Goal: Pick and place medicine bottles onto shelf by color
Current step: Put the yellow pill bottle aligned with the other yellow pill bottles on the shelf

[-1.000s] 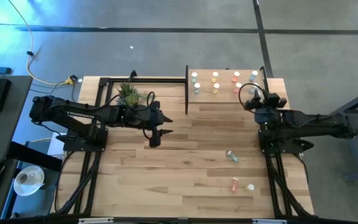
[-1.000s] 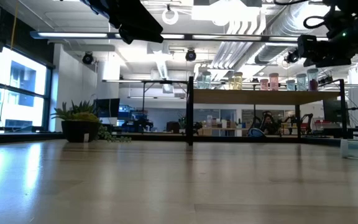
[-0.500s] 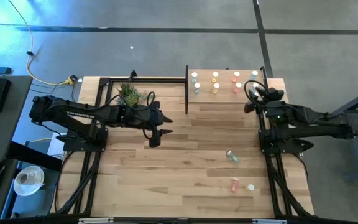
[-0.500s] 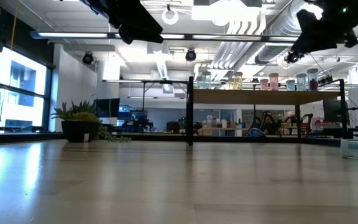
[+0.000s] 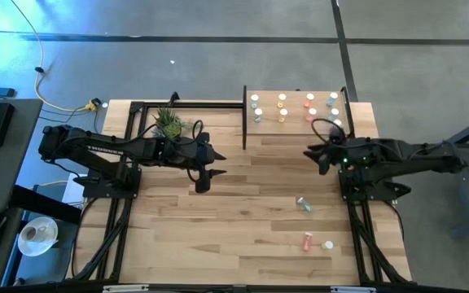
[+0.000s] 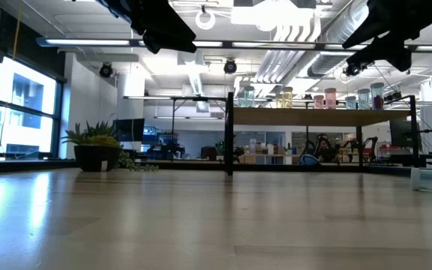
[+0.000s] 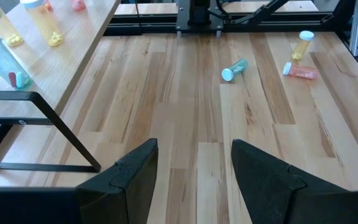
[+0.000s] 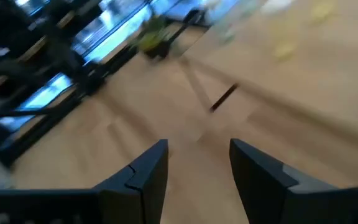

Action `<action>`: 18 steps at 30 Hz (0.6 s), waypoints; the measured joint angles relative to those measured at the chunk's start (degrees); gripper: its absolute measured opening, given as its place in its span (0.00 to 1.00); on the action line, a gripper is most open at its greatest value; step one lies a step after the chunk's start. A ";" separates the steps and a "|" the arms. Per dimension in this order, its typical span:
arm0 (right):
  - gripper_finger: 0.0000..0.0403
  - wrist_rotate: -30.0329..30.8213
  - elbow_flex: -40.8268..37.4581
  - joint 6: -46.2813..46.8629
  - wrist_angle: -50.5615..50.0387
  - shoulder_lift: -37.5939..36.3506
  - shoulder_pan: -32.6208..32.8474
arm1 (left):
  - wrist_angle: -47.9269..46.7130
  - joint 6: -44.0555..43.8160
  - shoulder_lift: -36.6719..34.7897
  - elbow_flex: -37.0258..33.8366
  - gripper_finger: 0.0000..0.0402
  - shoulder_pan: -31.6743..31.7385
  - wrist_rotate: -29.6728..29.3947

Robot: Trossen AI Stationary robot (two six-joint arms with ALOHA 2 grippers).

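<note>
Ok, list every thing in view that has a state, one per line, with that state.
left gripper: open, empty, above the table's middle.
right gripper: open, empty, just in front of the shelf.
shelf: holds nine upright bottles.
teal bottle: lying on the table.
orange-red bottle: lying on the table.
yellow bottle: on the table beside the orange-red one.

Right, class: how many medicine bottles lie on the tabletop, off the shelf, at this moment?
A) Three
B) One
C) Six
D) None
A: the left wrist view shows a teal bottle, an orange-red bottle and a yellow bottle on the tabletop, all off the shelf.
</note>
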 joint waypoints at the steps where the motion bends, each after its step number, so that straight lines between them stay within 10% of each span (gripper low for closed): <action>1: 0.40 -1.24 0.00 1.59 -0.01 0.62 0.77 | 0.00 0.00 0.00 0.02 0.48 0.00 -0.01; 18: 0.40 -10.32 0.00 22.56 -3.42 11.32 16.19 | -3.89 -0.07 0.00 0.02 0.48 0.00 -0.01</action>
